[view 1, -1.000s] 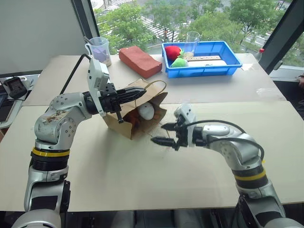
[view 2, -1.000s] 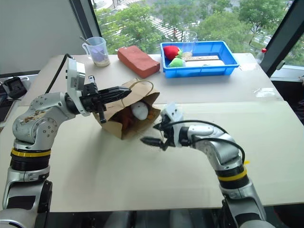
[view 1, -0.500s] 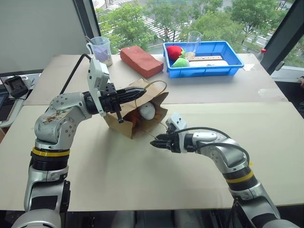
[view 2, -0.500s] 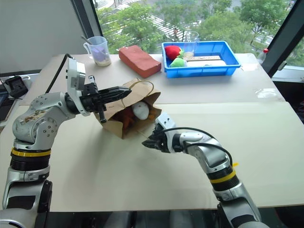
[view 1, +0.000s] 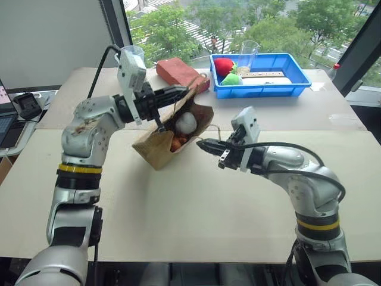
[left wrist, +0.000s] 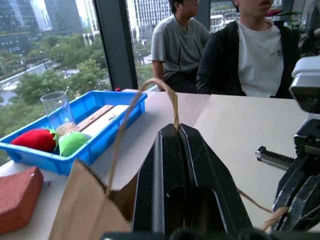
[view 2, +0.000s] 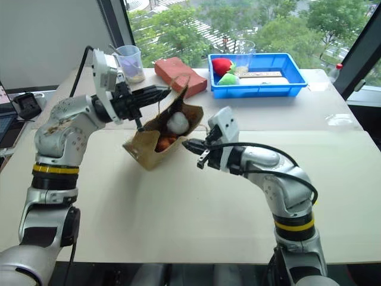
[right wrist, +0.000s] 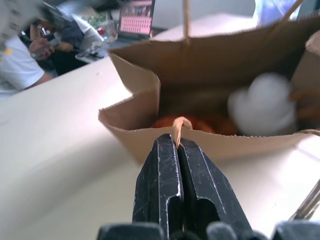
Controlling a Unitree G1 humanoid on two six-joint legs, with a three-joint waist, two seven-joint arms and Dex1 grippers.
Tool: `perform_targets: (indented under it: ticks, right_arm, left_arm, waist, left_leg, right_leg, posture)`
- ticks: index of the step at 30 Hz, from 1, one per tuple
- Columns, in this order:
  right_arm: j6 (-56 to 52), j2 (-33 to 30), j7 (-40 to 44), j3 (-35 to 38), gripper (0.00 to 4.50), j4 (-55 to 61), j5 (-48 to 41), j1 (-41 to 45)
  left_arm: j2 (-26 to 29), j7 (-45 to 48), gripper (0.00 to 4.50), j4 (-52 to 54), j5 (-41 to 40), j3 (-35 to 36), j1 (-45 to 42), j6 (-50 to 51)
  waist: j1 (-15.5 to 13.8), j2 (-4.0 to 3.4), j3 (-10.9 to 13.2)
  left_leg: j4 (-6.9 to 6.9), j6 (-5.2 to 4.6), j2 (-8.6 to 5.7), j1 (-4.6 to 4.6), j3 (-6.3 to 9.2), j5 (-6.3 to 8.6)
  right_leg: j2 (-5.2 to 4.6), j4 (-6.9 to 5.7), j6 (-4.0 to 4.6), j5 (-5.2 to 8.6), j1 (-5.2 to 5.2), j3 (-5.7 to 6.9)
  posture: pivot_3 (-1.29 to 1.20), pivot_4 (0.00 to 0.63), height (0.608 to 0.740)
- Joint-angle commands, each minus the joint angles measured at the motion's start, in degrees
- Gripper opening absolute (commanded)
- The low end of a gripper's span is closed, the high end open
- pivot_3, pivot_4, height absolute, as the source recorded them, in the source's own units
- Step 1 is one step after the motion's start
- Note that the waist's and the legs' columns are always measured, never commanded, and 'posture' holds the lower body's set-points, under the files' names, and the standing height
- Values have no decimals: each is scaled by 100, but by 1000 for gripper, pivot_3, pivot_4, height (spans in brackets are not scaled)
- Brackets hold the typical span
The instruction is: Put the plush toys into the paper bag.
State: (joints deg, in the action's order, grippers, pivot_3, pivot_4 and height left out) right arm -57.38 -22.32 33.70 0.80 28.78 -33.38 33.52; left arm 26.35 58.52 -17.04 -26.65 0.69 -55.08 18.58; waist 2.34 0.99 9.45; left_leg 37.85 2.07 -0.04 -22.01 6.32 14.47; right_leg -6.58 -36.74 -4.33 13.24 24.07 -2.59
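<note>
My left end effector (view 1: 174, 92) is pressed together on one cord handle (left wrist: 150, 95) of the paper bag (view 1: 164, 142), its fingers level and aimed across toward my right. The bag hangs tilted between my two arms, its bottom corner low toward my left, on or just above the table (view 1: 196, 208) as far as I can tell, and its open mouth raised and facing my right arm. Its long axis runs on a slant from that low corner up to the mouth.

Inside, the white plush toy (view 1: 186, 123) sits high near the mouth, and the reddish-brown plush toy (view 1: 177, 142) lies just below it, deeper in the bag. Both look to be in already.

My right end effector (view 1: 204, 143) is pinched shut on the other cord handle (right wrist: 178, 127), right at the near lip of the bag.

I judge the bag light and limp: thin kraft paper that creases and could tear where the cords are fixed, so the cords are the right places to hold, with an even pull from both sides. The toys are soft, light and squashy; the white one, so near the mouth, could roll out if the mouth dips.
</note>
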Motion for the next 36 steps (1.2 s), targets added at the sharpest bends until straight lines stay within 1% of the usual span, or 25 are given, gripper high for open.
perform_targets:
  ticks: [1,7,11,13,16,23,25,28,30,31,32,34,35,36]
  right_arm:
    - [-211,-35,-221,339,82,552,-431,340]
    - [-454,128,-757,324,82,861,-730,607]
    - [-378,338,-1182,-65,82,579,-418,548]
    - [-125,383,-1229,-334,82,286,-144,506]
    - [173,426,-1217,-552,82,-58,131,513]
    - [622,114,-766,-781,82,-519,463,616]
    - [733,88,-630,-793,674,-660,495,677]
    - [862,39,-380,-791,1615,-784,510,739]
    - [921,-40,-238,-778,2309,-830,529,791]
    - [942,-69,-190,-774,2721,-844,542,810]
    - [952,-128,-120,-753,3039,-847,541,842]
    - [956,-231,-12,-704,3740,-864,536,912]
    - [960,-270,29,-690,4029,-878,534,941]
    - [972,-298,66,-687,4385,-900,536,969]
  left_arm:
    - [-199,317,0,-842,182,-15,-593,-557]
    - [-545,1064,0,-2151,323,-31,-1378,-1044]
    - [-566,1473,0,-2488,451,-81,-1526,-1082]
    - [-495,1644,0,-2365,515,-135,-1387,-992]
    - [-365,1712,0,-2058,635,-207,-1109,-931]
    - [76,1327,0,-685,496,1,-291,-147]
    - [213,1146,0,-250,370,164,-81,96]
    - [350,793,870,363,136,440,201,494]
    - [503,605,1778,809,14,595,453,741]
    - [562,533,2387,965,-32,646,545,824]
    - [696,456,2780,1203,-89,757,718,933]
    - [1016,361,3824,1668,-218,968,1118,1173]
    - [1157,353,4241,1840,-278,1038,1305,1263]
    - [1259,350,4500,1964,-335,1089,1482,1337]
  waist:
    - [16,0,0]
    - [38,0,0]
    - [60,0,0]
    - [82,0,0]
    - [128,-1,0]
    - [165,-1,0]
    - [168,-1,0]
    - [168,-1,0]
    - [167,-1,0]
    - [165,-1,0]
    - [166,-1,0]
    - [167,-1,0]
    - [168,-1,0]
    - [171,-2,1]
  left_leg:
    - [0,0,0,-1,0,0]
    - [-1,-12,0,-3,0,7]
    - [-1,-13,0,-3,0,7]
    - [-1,-13,0,-2,0,7]
    - [-1,-13,0,-1,0,7]
    - [-1,-13,1,-8,2,7]
    - [-1,-13,1,-6,2,7]
    - [-1,-13,2,-5,2,7]
    - [-1,-13,2,-4,2,7]
    - [-1,-13,2,-3,2,7]
    - [-1,-13,2,-4,3,7]
    - [-3,-13,2,-3,2,7]
    - [-3,-13,3,-2,2,7]
    - [-5,-13,3,-2,2,7]
  right_leg:
    - [0,1,0,0,0,1]
    - [0,1,0,0,4,3]
    - [0,0,0,0,5,2]
    - [0,-4,0,0,6,2]
    - [0,-3,0,0,4,1]
    - [0,-5,-1,0,13,2]
    - [0,-5,-1,0,11,2]
    - [0,-7,-1,0,12,1]
    - [1,-7,-1,0,11,1]
    - [0,-7,-1,0,11,1]
    - [0,-7,-1,0,11,1]
    - [0,-6,-1,0,11,1]
    - [0,-6,-1,0,12,1]
    - [0,-5,-1,0,12,1]
  posture:
    - [0,150,740]
    - [0,150,740]
    - [0,150,740]
    - [0,150,740]
    - [0,150,740]
    - [0,150,740]
    - [0,150,740]
    - [0,150,740]
    - [0,150,740]
    - [0,150,740]
    - [0,150,740]
    - [0,150,740]
    - [0,150,740]
    - [0,150,740]
